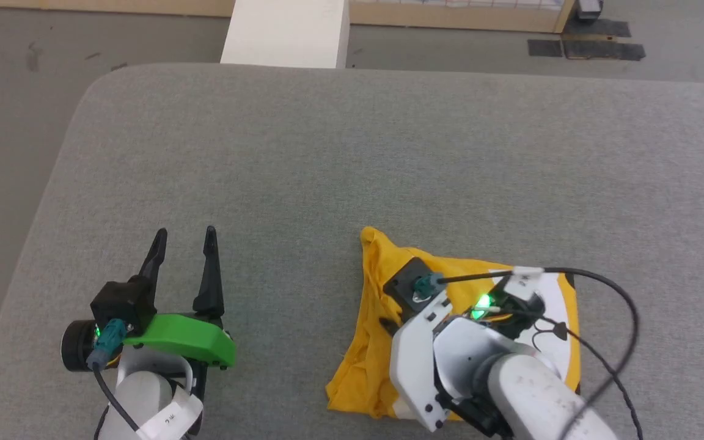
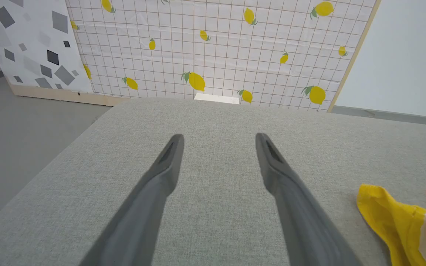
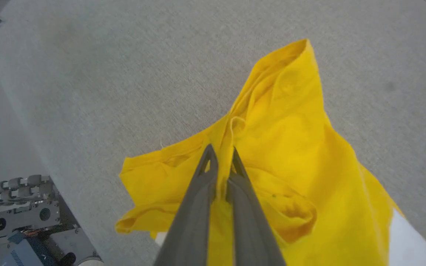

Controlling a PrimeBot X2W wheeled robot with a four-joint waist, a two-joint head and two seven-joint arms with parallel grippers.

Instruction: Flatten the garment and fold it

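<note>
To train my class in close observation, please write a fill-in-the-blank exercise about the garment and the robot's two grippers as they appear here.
1. The garment is mostly ____ in colour.
2. The right gripper is ____ on a fold of the garment.
3. The left gripper, apart from the garment, has its fingers ____.
4. The garment lies on a padded surface that is ____ in colour.

Missing words: yellow; shut; open; grey.

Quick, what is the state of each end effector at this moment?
Left end effector: open, holding nothing.
Right end effector: closed on a fold of the yellow garment.
</note>
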